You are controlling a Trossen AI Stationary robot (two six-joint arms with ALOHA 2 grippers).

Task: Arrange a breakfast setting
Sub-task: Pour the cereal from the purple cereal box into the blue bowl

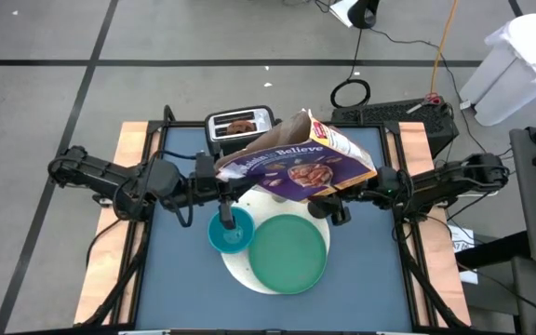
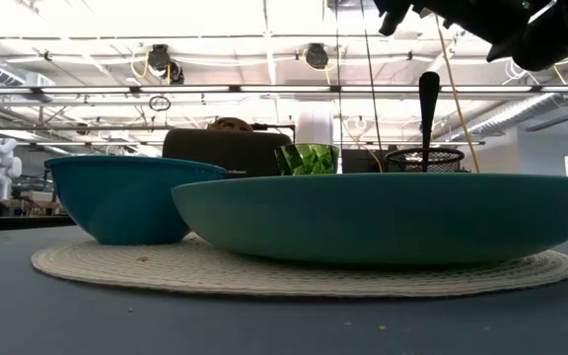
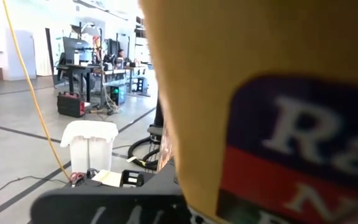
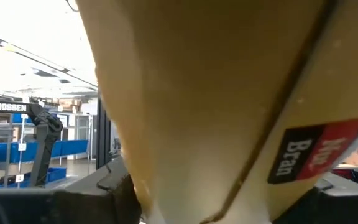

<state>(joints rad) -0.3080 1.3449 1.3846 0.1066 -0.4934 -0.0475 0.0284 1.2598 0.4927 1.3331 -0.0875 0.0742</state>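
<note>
A purple and tan cereal box (image 1: 296, 160) hangs above the table's middle, its printed face up, between my two arms. My left gripper (image 1: 220, 182) is at its left end and my right gripper (image 1: 359, 192) at its right end. Below lie a white round disc (image 1: 240, 270) with the green plate (image 1: 289, 251) and the blue bowl (image 1: 231, 233) on it. In the low view the lime cup (image 2: 307, 159) and a black mesh cup (image 2: 418, 159) with the spoon (image 2: 429, 99) upright in it stand behind the plate. The bagel (image 1: 242, 123) sticks out of the toaster. My left gripper holds the cereal box at its left end (image 1: 231, 172), coming level from the table's left. The box fills the right half of its wrist view (image 3: 260, 106), and a finger shows at the lower left. The box is lifted clear above the bowl. My right gripper is closing on the box at its right end (image 1: 347, 184), coming level from the table's right. The fingers show on both sides of the box. The box is clear of the table and tilted.
The silver toaster (image 1: 240, 126) stands at the table's far edge, behind the box. The blue table top (image 1: 180, 279) shows to the left and right of the disc. Cables and a white bin (image 1: 519, 65) lie on the floor beyond the table.
</note>
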